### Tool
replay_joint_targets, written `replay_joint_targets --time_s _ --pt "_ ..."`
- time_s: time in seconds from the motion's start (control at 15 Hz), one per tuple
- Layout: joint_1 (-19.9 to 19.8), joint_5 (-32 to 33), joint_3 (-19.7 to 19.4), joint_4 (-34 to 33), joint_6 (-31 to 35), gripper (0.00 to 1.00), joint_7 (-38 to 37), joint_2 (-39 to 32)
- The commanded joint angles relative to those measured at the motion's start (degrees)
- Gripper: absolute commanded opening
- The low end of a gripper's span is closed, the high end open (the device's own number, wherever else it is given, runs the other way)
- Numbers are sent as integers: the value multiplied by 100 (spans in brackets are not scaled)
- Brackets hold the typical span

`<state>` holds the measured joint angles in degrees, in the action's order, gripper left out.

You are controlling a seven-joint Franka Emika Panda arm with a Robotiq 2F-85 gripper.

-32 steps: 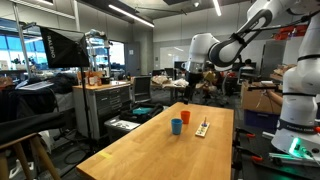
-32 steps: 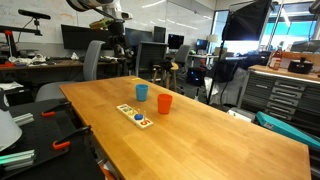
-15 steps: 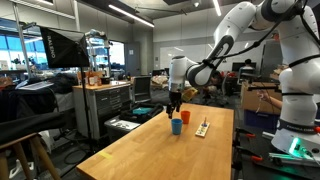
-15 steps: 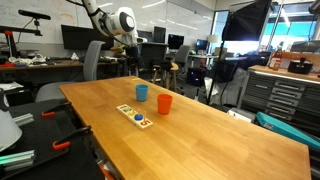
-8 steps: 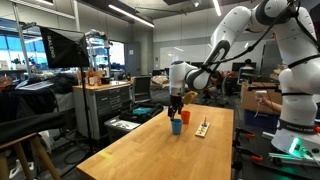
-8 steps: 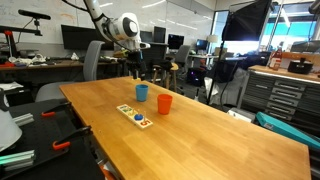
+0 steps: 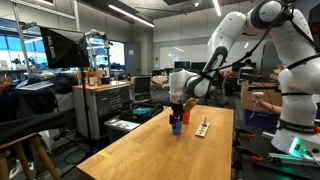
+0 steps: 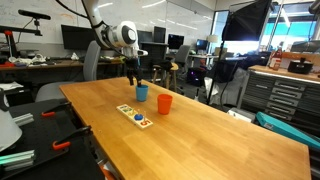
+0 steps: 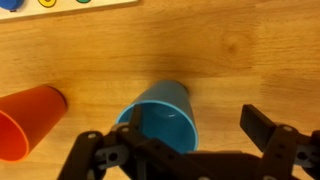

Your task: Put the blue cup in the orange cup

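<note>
The step in hand appears to be the approach to the grasp: nothing is held yet. In an exterior view the end effector (image 8: 132, 79) hangs from the white arm just above the small plain blue plastic cup (image 8: 142, 92), a little left of centre in the upper half of the frame. The wrist view shows its dark fingers (image 9: 265, 130) spread wide apart, one at each side of the cup's rim low in the frame. It is open and grips nothing; whether the finger at lower left touches the rim cannot be told.

The blue cup stands on the pale wooden surface (image 8: 210, 135), near its far end in both exterior views. Just beside it, apart and not touching, stands the small plain orange-red plastic cup (image 8: 164, 103); in the wrist view that cup sits at the lower left edge. A narrow white board with coloured shapes (image 8: 136, 115) lies near them, toward the lower left.

The blue cup is upright, with its long axis vertical and its open mouth pointing up at the wrist camera. The wall tapers toward the base. The orange cup also stands mouth up.

The next move probably calls for lowering until the fingers bracket the wall, then closing on it. After that the cup should be lifted clear and kept vertical. It then needs centring over the orange mouth, so that the narrower base enters first.
</note>
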<state>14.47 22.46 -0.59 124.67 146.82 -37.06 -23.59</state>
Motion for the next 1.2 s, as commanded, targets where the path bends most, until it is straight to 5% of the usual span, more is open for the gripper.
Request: replay_joint_targets --time_s 0.0,0.13,0.2,0.33,0.87,1.13 --pt "248 68 -220 -163 280 100 -208 -271" --pt "322 64 -250 -177 392 95 -225 -350" --pt "364 77 -270 -180 472 78 -225 -387" --pt "458 58 -311 -194 563 70 -247 -449" --pt "481 -231 -271 -211 380 7 -165 -427" --pt "449 -264 -293 -221 312 3 -166 -268"
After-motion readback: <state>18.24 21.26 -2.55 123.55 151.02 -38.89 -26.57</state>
